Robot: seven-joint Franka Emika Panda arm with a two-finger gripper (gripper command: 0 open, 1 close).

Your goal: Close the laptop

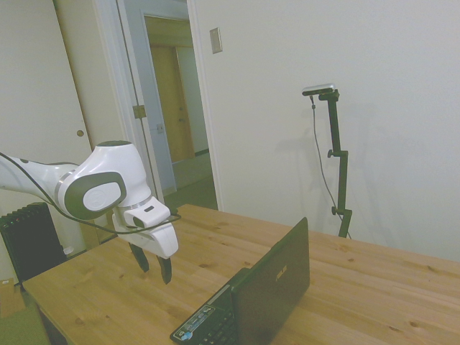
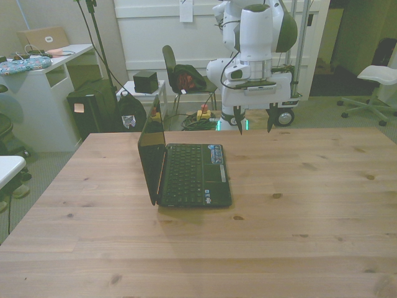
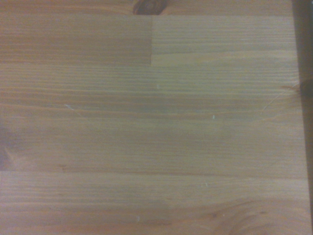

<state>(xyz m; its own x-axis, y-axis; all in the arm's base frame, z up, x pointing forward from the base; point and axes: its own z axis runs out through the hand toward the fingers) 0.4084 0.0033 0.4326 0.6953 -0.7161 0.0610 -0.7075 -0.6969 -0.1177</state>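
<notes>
Pincer point(image 2: 254, 122) hangs wide open and empty above the table point(image 2: 310, 205), apart from the open laptop point(image 2: 186, 174).

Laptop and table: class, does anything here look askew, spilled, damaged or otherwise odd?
Nothing stands out. The laptop sits flat on the table, lid upright and open, no spill or damage visible. The gripper hangs open above the wood, apart from it.

The white arm point(image 1: 93, 188) reaches out level, its wrist bent straight down. The gripper point(image 2: 254, 128) hangs in the air, pointing downward, its two dark fingers point(image 2: 239, 121) spread wide apart.
</notes>
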